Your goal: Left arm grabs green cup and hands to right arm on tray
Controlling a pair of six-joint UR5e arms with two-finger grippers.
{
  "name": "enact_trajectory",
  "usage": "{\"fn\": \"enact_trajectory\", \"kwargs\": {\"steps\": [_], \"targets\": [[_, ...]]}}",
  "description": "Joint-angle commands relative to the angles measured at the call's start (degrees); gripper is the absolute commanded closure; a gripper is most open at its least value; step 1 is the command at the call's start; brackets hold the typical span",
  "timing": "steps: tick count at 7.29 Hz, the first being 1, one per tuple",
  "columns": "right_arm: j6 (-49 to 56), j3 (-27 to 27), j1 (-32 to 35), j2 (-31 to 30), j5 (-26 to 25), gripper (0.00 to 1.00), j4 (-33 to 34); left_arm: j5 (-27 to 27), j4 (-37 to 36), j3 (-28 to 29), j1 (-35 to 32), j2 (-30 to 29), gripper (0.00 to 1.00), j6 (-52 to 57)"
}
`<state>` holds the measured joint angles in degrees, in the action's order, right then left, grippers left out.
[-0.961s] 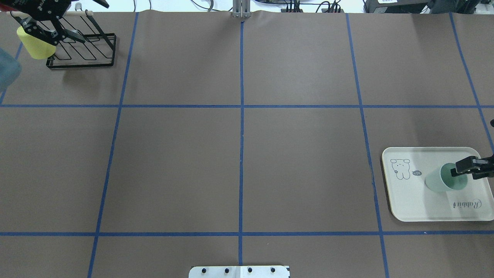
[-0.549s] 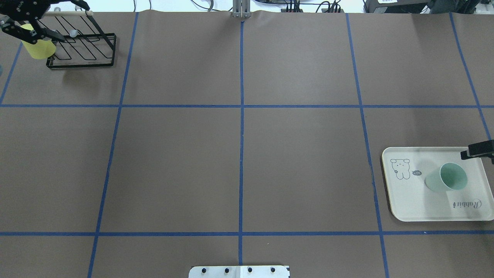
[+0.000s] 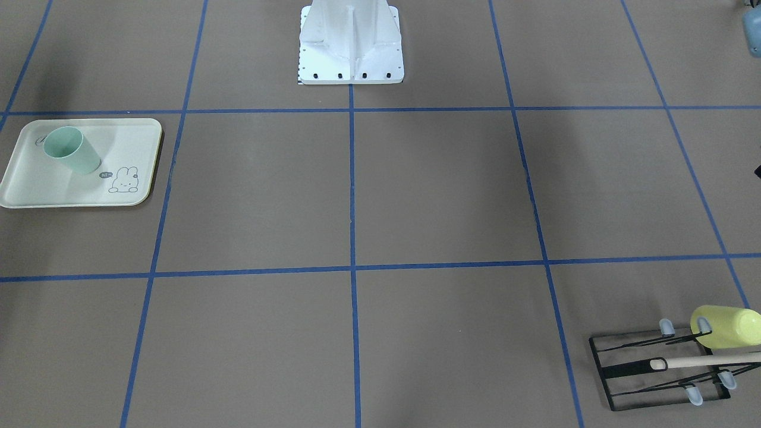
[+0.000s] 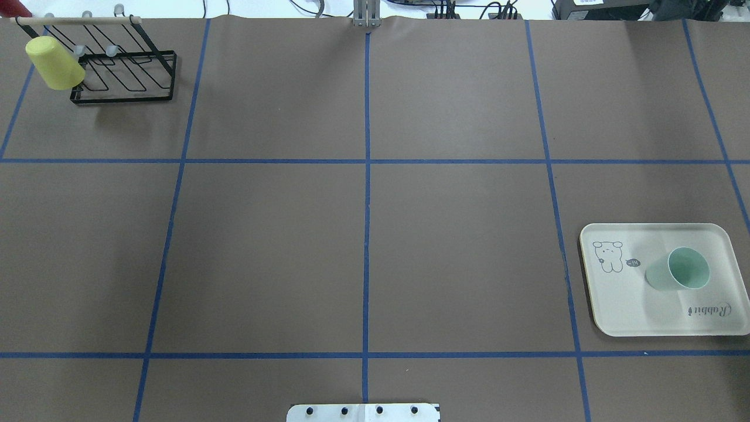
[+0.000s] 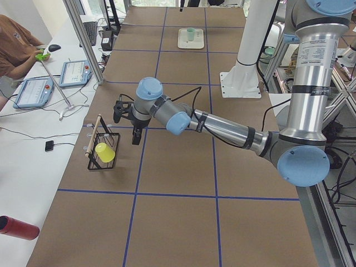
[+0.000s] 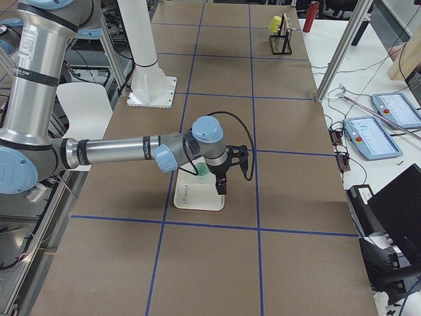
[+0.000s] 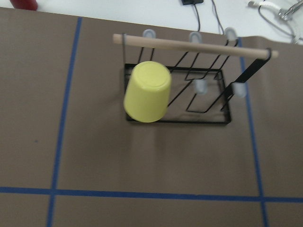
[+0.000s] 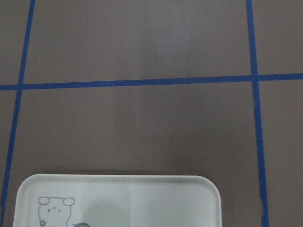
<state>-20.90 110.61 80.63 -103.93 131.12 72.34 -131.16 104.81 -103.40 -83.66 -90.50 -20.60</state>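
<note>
The green cup point(image 4: 678, 269) stands mouth up on the cream tray point(image 4: 621, 305) at the right of the table, with nothing holding it. It also shows in the front-facing view point(image 3: 71, 150) on the tray point(image 3: 83, 190). Neither gripper shows in the overhead view. In the exterior right view the right gripper point(image 6: 221, 185) hangs over the tray's point(image 6: 197, 196) outer side, beside the cup point(image 6: 202, 170). In the exterior left view the left gripper point(image 5: 133, 130) hovers beside the black rack point(image 5: 101, 150). Both grippers are open.
A yellow-green cup point(image 4: 54, 63) hangs upside down on the black wire rack point(image 4: 126, 88) at the far left corner; the left wrist view shows the cup point(image 7: 147, 91) too. The robot's white base point(image 3: 351, 44) sits at the table's near edge. An operator point(image 5: 16, 44) sits beyond the table.
The right gripper has drawn back from the green cup's rim and left the overhead view; the cup stays on the tray. The left gripper has moved away from the yellow-green cup, out of that view.
</note>
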Motion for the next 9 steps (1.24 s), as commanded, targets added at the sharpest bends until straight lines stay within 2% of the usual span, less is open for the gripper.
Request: {"fn": "enact_trajectory", "kwargs": {"steps": [1, 2, 6, 7, 9], "targets": [[8.66, -0.22, 2.78, 4.68, -0.25, 0.0, 10.78, 0.03, -13.35, 0.57, -3.77, 2.08, 0.0, 22.62], [8.68, -0.31, 2.52, 4.96, -0.68, 0.0, 11.16, -0.06, -17.32, 0.31, -4.23, 3.04, 0.0, 27.23], [8.68, -1.35, -0.29, 6.71, -1.12, 0.0, 11.25, -1.02, -17.71, 0.3, -4.32, 4.63, 0.0, 27.37], [8.68, -2.23, -0.38, 7.5, -1.21, 0.0, 11.51, -3.98, -17.8, 0.65, -4.32, 4.63, 0.0, 27.19], [8.77, -2.24, -0.12, 9.7, -0.69, 0.0, 15.88, -5.68, -17.71, 1.1, -4.32, 4.72, 0.0, 27.1]]}}
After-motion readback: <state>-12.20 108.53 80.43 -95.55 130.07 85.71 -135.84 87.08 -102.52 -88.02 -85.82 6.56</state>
